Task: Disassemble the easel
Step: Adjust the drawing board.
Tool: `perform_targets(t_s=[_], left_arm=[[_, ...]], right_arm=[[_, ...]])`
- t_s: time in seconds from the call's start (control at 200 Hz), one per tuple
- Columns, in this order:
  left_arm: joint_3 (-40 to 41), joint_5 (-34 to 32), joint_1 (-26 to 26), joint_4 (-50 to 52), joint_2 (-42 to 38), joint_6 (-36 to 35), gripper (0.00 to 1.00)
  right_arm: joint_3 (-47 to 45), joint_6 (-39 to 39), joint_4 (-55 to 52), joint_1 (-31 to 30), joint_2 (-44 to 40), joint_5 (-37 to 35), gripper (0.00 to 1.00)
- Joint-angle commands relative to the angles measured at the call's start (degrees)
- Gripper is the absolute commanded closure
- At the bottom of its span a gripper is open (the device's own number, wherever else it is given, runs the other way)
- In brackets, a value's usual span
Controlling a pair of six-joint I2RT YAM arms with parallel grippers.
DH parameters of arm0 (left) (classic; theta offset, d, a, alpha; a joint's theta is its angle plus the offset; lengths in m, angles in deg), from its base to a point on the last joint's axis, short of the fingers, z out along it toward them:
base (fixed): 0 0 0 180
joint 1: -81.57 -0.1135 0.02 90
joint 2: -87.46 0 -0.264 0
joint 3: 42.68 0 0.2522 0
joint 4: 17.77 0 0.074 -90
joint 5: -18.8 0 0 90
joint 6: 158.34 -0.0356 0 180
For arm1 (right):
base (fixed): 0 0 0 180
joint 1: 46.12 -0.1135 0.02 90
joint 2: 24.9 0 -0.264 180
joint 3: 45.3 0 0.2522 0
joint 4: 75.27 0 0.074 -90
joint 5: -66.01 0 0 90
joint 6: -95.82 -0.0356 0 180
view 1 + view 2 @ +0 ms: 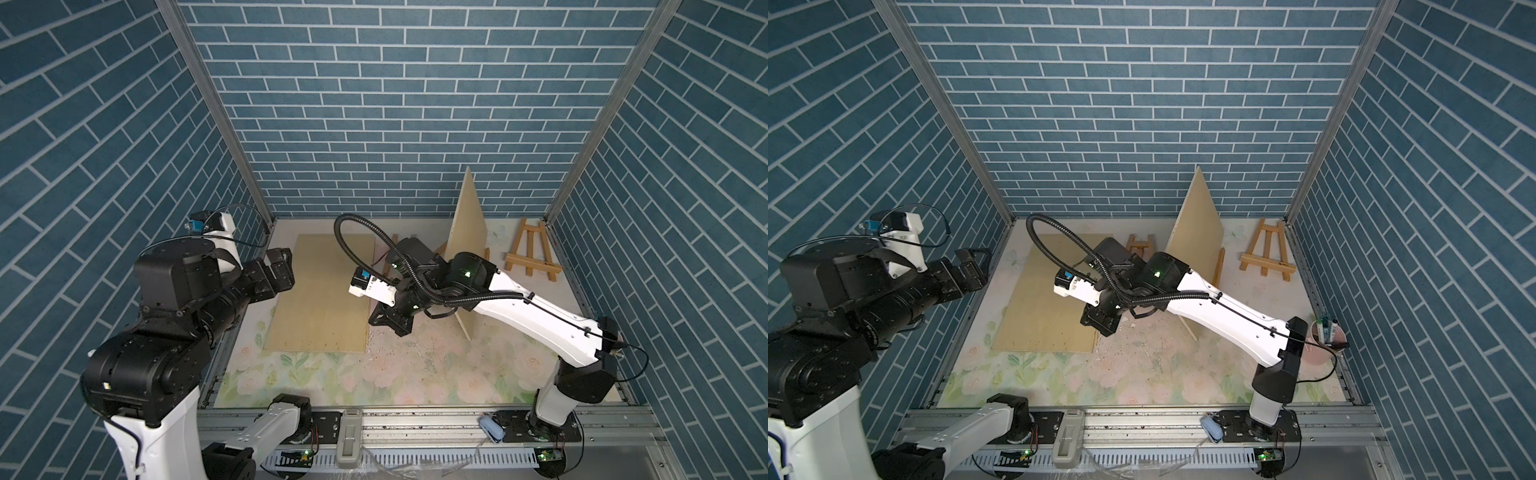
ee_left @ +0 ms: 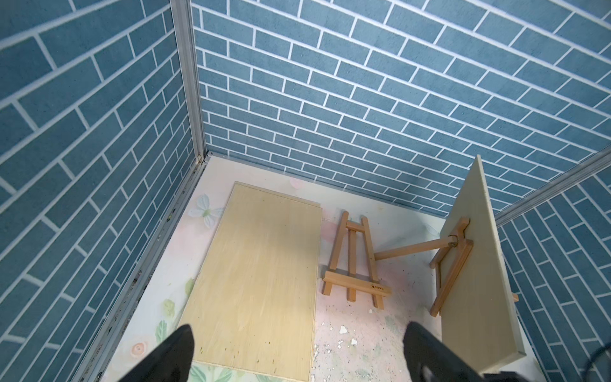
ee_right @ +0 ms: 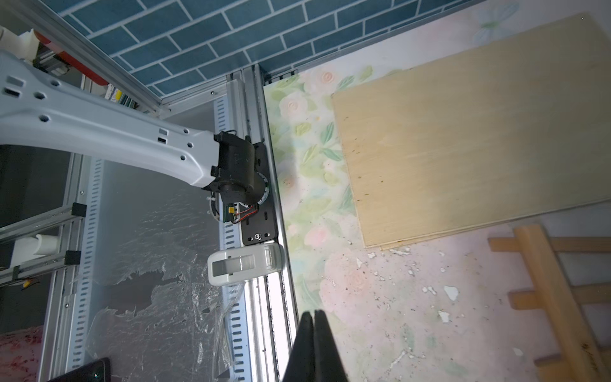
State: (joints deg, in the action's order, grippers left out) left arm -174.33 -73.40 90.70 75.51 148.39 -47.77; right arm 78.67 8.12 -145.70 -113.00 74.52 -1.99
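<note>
One wooden easel [image 2: 451,254] stands at the back right and carries an upright pale board [image 1: 468,224]. Another easel [image 2: 353,264] lies flat beside it, mostly behind my right arm in both top views. A further one [image 1: 532,253] lies flat in the far right corner. My right gripper [image 3: 314,319] hangs over the mat near the flat board's front corner, jaws pressed together with nothing between them; easel rungs [image 3: 555,297] lie beside it. My left gripper [image 2: 299,330] stands wide open and empty above the left side [image 1: 282,270].
A large plywood board [image 1: 324,291] lies flat on the floral mat [image 1: 374,382] at centre left. White flakes [image 2: 344,330] litter the mat. A pink cup of pens [image 1: 1325,338] stands at the right edge. A white holder [image 1: 348,432] sits on the front rail.
</note>
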Motion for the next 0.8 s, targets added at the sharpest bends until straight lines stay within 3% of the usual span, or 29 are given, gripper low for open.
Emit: perform_targets(t_s=[0.0, 0.085, 0.4, 0.795], left_arm=[[-3.57, 4.63, -0.25, 2.09, 4.14, 0.38, 0.0], [-6.62, 9.48, -0.25, 2.96, 6.5, 0.86, 0.01], [-5.93, 18.66, -0.25, -0.22, 4.71, 3.3, 0.01], [-9.03, 23.16, -0.25, -0.97, 5.98, 1.62, 0.01]], right_arm=[[0.06, -2.04, 3.91, -0.52, 3.66, 3.06, 1.0], [1.06, -2.37, 3.55, -1.8, 7.59, 2.76, 1.0], [0.27, -4.32, 7.19, -6.61, 19.4, -0.56, 1.0], [16.04, -5.93, 7.0, -11.08, 39.04, -10.21, 1.0]])
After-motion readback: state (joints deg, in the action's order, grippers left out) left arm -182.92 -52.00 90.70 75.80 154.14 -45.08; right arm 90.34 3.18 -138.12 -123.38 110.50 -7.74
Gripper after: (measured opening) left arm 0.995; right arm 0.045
